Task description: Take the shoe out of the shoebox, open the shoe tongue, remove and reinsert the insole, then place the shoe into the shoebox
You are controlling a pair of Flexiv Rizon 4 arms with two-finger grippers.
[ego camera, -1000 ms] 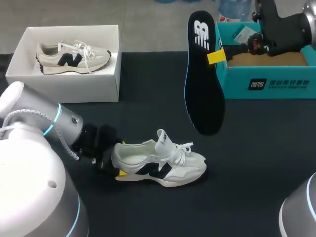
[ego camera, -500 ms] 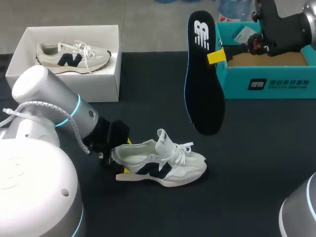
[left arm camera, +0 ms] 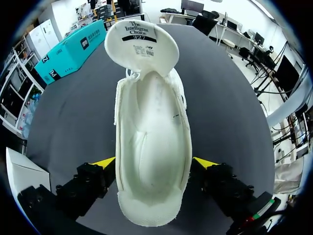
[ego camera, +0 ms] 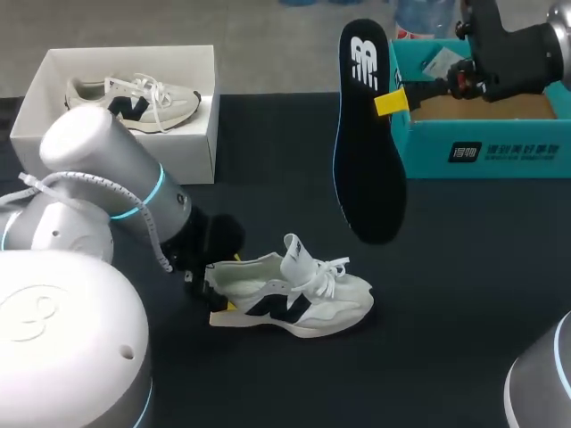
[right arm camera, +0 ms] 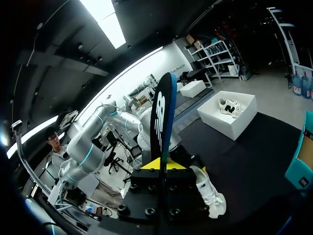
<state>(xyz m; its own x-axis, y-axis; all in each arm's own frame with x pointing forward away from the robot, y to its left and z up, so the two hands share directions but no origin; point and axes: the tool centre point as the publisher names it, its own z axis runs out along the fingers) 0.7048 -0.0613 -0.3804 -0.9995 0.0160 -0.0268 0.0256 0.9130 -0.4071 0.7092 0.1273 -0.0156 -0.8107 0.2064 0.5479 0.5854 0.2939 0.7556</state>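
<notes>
Left tool (left arm camera: 154,163) open around shoe (left arm camera: 151,122) heel, right tool (right arm camera: 161,164) pinching insole (right arm camera: 162,110), teal box (ego camera: 500,152) beside

The left arm (ego camera: 107,169) hides much of the white box's (ego camera: 192,152) front wall; the teal box (ego camera: 535,152) runs off-frame.

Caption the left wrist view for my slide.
Left gripper straddles the white shoe at its heel, tongue folded open.

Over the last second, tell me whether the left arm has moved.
Yes: the left arm has swung its elbow toward the white shoebox, now covering its front corner.
</notes>
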